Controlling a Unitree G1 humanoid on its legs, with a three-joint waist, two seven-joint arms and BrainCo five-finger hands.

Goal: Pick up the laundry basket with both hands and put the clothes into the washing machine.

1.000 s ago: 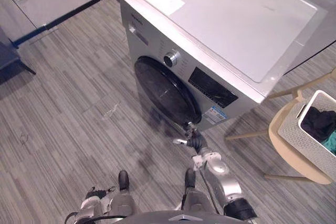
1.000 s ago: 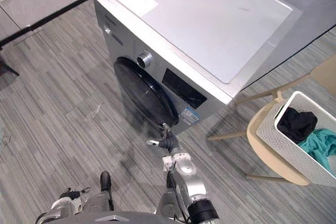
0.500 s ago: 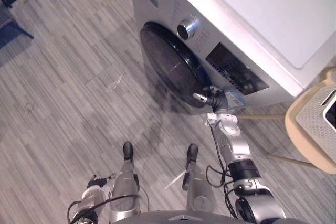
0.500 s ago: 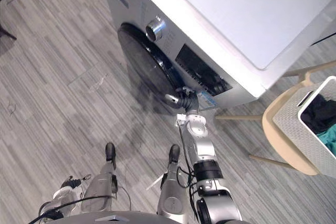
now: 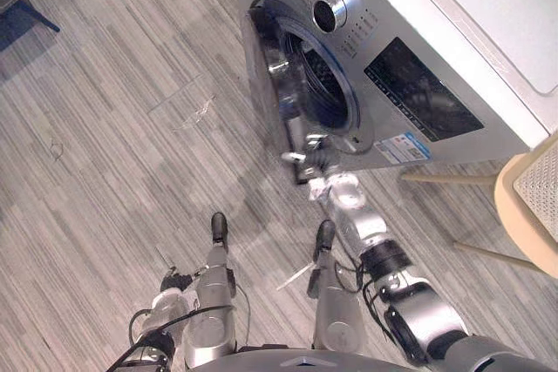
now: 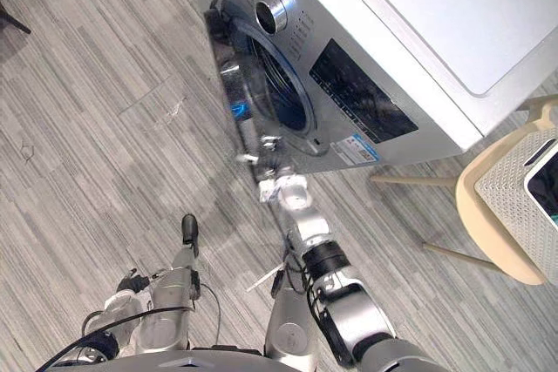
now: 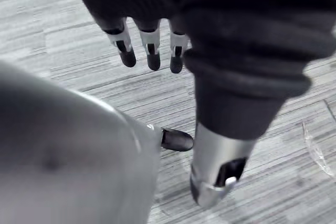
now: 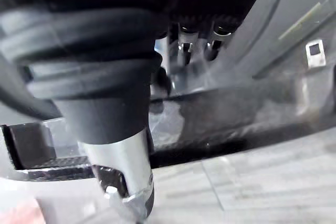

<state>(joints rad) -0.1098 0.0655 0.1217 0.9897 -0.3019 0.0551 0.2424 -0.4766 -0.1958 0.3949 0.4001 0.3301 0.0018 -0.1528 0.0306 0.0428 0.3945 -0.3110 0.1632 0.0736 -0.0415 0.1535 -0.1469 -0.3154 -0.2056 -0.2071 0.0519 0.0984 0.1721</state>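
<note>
One washing machine [image 5: 418,93] fills the upper centre, its one door [image 5: 272,84] ajar. The right hand [image 5: 307,161] is at the door's lower edge; I cannot tell its grasp. The left hand [image 7: 148,45] hangs released, lower left. One laundry basket [image 6: 510,202] sits on one chair [image 6: 471,215] at the right edge.

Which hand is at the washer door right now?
The right hand, at the free edge of the part-open door of the washing machine. The left hand hangs open over the floor, touching nothing.
</note>
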